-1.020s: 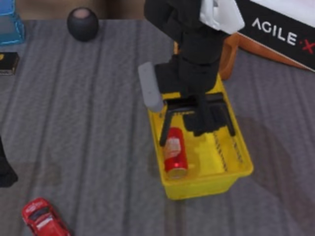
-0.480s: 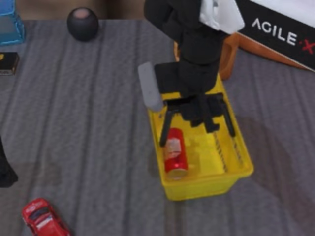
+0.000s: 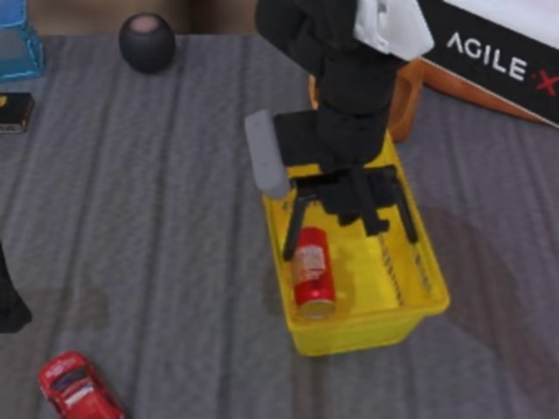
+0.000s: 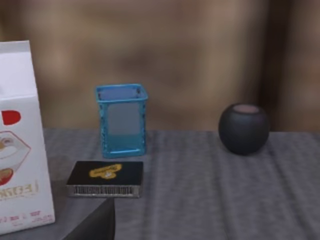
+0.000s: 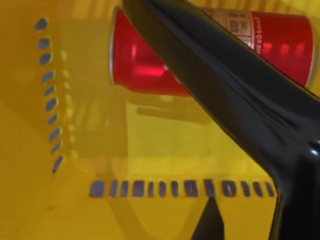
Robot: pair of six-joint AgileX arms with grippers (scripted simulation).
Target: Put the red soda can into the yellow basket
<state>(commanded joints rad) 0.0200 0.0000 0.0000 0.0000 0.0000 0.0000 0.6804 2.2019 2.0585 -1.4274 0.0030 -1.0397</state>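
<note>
"AGILE·X" on black panel (image 3: 498, 65)

Red soda can (image 3: 312, 271) on its side – inside yellow basket (image 3: 428, 301)

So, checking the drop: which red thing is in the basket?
The can, lying on its side inside the basket; the toy car sits on the table outside.

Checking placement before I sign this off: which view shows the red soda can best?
The top view: the whole red soda can lies on its side inside the yellow basket. The right wrist view shows it partly hidden behind a black part; the left wrist view misses it.
</note>
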